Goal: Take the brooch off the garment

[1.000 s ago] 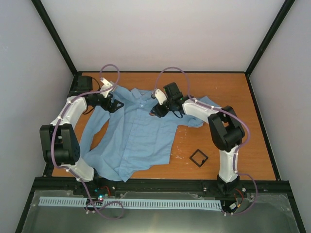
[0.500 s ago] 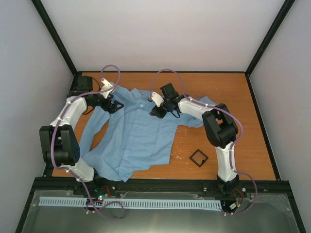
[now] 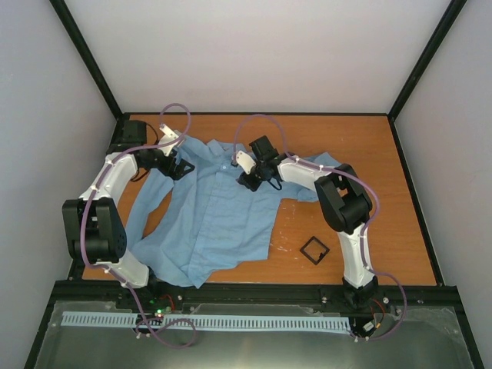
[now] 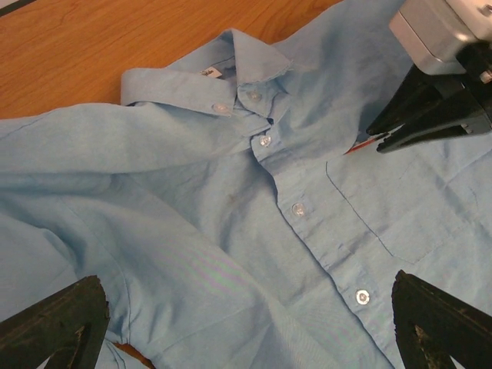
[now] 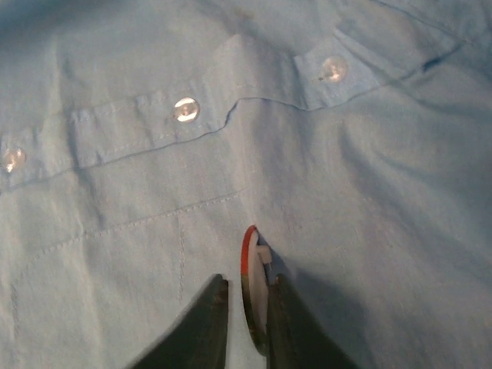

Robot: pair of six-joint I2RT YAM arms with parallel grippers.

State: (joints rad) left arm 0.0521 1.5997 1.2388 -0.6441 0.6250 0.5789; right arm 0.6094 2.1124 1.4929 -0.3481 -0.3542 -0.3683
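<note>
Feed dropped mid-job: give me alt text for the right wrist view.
The right gripper is closing around the brooch, a thin red-rimmed disc standing on edge on the light-blue shirt. Three clear buttons sit in a row on the fabric above it.

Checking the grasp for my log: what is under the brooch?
Blue shirt fabric lies directly beneath. The brooch stands on edge between the fingers of the right gripper. Those fingers hide its lower rim and whatever fastens it to the cloth.
</note>
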